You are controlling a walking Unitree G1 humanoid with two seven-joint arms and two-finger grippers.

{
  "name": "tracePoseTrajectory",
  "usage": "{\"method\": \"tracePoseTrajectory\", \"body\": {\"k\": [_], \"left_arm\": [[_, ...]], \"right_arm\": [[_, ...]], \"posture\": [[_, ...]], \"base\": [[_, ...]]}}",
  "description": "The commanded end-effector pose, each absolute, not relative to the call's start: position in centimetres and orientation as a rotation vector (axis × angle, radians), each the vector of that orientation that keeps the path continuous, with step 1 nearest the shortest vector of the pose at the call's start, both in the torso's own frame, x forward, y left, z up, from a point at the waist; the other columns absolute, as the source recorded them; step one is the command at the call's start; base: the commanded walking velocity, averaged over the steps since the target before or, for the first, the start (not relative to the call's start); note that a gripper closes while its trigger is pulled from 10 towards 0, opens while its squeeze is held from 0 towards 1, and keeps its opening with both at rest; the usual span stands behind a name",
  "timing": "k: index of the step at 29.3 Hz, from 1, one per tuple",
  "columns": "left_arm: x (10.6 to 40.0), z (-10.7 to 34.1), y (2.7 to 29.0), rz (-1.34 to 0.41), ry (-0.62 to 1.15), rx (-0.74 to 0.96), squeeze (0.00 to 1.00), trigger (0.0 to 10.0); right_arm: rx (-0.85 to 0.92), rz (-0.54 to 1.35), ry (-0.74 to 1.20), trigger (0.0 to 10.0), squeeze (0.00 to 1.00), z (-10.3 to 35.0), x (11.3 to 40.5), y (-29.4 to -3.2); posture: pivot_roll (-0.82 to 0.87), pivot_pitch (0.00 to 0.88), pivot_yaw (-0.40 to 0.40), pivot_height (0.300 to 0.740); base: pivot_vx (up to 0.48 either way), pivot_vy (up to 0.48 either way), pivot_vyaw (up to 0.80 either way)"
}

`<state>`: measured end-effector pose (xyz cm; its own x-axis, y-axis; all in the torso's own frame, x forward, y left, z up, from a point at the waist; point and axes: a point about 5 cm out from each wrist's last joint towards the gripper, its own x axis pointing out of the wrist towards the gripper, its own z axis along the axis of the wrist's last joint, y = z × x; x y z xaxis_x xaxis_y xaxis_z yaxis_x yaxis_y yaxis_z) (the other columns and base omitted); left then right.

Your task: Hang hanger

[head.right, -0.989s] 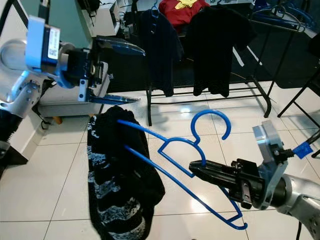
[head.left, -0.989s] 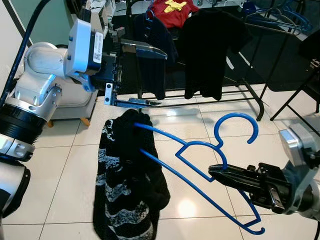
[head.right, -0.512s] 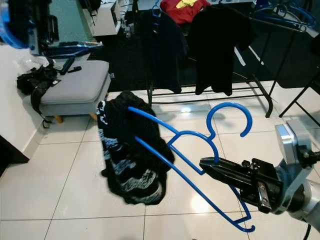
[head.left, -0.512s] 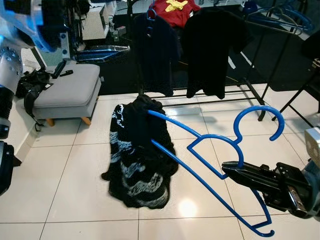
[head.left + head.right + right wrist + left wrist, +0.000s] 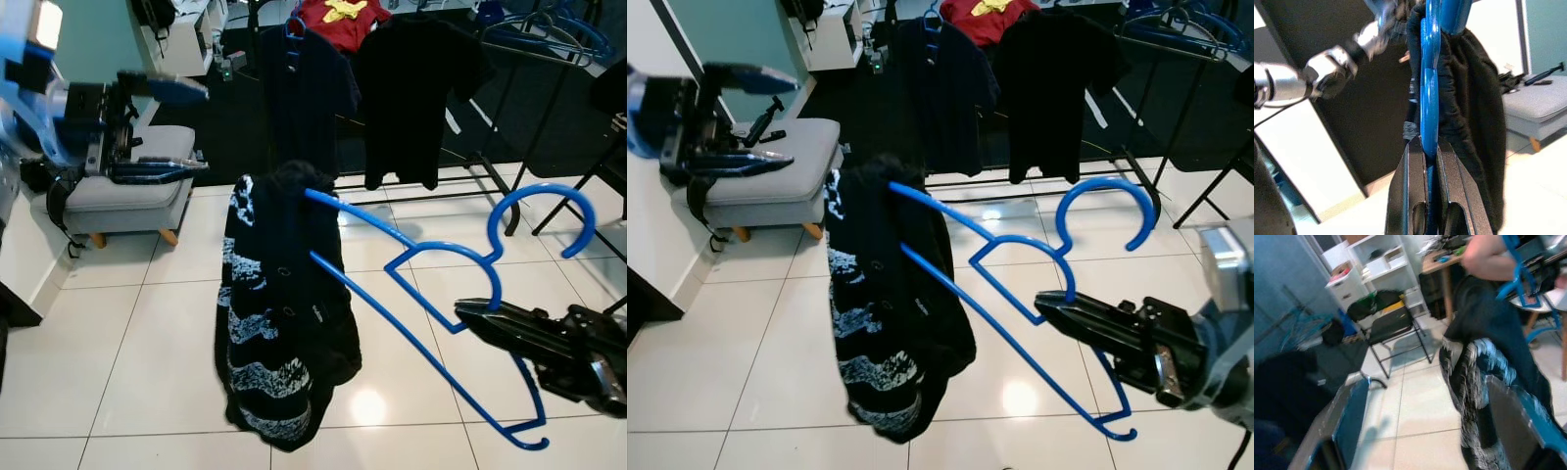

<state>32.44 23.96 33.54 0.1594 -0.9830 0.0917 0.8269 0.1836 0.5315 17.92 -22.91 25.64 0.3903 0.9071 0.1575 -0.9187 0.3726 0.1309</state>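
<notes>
Lifted since a second ago, the black patterned garment point(image 5: 279, 323) now hangs clear of the floor on the blue hanger point(image 5: 431, 294), held low at the robot's right. Right wrist view shows the right pincer point(image 5: 1430, 161) clamped on its wire. Left pincer point(image 5: 162, 132), off to the left, gapes empty.

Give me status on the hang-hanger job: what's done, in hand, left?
Done: the black patterned garment is draped over one end of the blue hanger and hangs above the floor. In hand: the right tool is shut on the hanger near its hook, and the left tool is open, off to the left, apart from the garment. Left: hooking the hanger onto the clothes rack, which stands beyond it.
</notes>
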Motion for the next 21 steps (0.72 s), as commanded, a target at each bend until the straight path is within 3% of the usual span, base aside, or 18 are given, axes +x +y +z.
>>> {"method": "tracePoseTrajectory", "body": {"k": [1, 9, 17, 21], "left_arm": [[32.3, 33.8, 23.8, -1.350, -0.487, 0.387, 0.00, 10.0], [29.9, 29.5, 23.4, -1.333, -0.449, 0.198, 0.00, 10.0], [28.3, 29.7, 23.3, -1.277, -0.479, 0.162, 0.00, 10.0], [27.8, 30.1, 22.0, -1.230, -0.518, 0.149, 0.00, 10.0]], "right_arm": [[0.200, 1.201, -0.111, 10.0, 0.00, 26.4, 17.5, -22.6], [0.210, 1.187, -0.130, 10.0, 0.00, 26.5, 17.6, -22.7], [0.215, 1.182, -0.125, 10.0, 0.00, 26.4, 17.8, -22.7], [0.215, 1.181, -0.115, 10.0, 0.00, 26.4, 17.9, -22.7]], "posture": [[-0.06, 0.142, 0.100, 0.740], [-0.05, 0.152, 0.093, 0.740], [-0.04, 0.155, 0.086, 0.740], [-0.03, 0.154, 0.080, 0.740]], "base": [[0.000, 0.000, 0.00], [0.000, 0.000, 0.00], [0.000, 0.000, 0.00], [0.000, 0.000, 0.00]]}}
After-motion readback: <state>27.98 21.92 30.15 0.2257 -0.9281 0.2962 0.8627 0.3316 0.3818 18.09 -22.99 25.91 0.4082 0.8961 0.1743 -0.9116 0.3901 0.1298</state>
